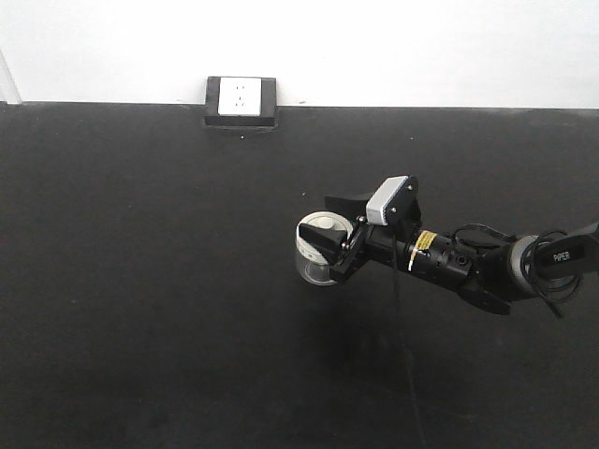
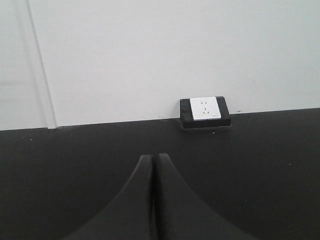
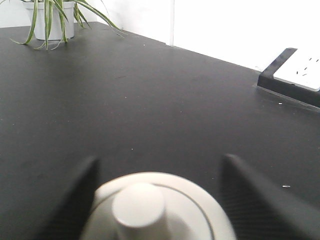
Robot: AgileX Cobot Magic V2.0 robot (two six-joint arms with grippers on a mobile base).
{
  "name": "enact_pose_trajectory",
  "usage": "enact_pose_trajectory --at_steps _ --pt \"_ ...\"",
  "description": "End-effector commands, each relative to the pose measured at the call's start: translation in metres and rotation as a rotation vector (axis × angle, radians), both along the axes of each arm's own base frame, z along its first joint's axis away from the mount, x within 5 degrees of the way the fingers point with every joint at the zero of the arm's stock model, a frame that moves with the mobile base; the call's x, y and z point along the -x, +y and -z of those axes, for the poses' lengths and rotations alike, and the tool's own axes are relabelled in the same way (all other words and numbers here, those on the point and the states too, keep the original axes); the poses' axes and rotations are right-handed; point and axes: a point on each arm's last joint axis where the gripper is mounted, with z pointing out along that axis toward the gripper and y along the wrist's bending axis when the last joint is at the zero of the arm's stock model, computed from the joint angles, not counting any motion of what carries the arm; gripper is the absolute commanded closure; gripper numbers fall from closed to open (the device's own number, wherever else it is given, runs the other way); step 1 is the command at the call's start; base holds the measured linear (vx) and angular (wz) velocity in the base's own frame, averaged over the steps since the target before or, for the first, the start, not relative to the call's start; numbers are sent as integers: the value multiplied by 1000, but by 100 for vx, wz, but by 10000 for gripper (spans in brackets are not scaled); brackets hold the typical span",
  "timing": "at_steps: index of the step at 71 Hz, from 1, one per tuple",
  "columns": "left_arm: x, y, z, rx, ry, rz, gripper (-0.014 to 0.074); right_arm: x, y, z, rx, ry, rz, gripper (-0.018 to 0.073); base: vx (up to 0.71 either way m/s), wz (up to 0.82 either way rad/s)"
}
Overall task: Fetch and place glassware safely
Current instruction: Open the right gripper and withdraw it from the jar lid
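Left gripper [image 2: 154,200] pressed together, idle. Our right gripper [image 1: 329,251] pinches the small clear glass jar with cream-white knobbed lid [image 1: 316,245] near counter [image 1: 140,281] centre, socket block [image 1: 241,101] at 11 o'clock. Carry step, we judge; next needs slow lowering. Jar contents: can't tell.

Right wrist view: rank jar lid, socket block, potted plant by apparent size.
1. Jar lid, largest, though it sits right at the camera, between the right gripper fingers.
2/3. Potted plant and socket block look similar; both are cropped by the frame, so unranked.
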Motion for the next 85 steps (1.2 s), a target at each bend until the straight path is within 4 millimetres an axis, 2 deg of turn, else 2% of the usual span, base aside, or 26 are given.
enact_pose_trajectory --at_steps 1,11,24,33,45,59,72,85 --pt "-1 -1 -15 18 -91 9 603 -4 -1 -29 -62 -93 7 -111 0 0" --pt "-1 -1 -15 18 -91 9 603 -5 -2 -30 -71 -94 17 -137 0 0" --pt "-1 -1 -15 18 -91 9 603 -4 -2 -32 -83 -104 10 -90 0 0" --pt "-1 -1 -15 18 -91 9 603 -3 -2 -43 -89 -125 15 -52 0 0" --pt "-1 -1 -15 18 -91 9 603 -1 -5 -71 -70 -175 38 -24 0 0" --pt "-1 -1 -15 18 -91 9 603 9 -11 -119 -61 -192 104 -23 0 0" --pt "-1 -1 -15 18 -91 9 603 32 -27 -158 -69 -158 264 -4 0 0" --pt "-1 -1 -15 18 -91 9 603 64 -51 -184 -80 -69 496 80 0 0"
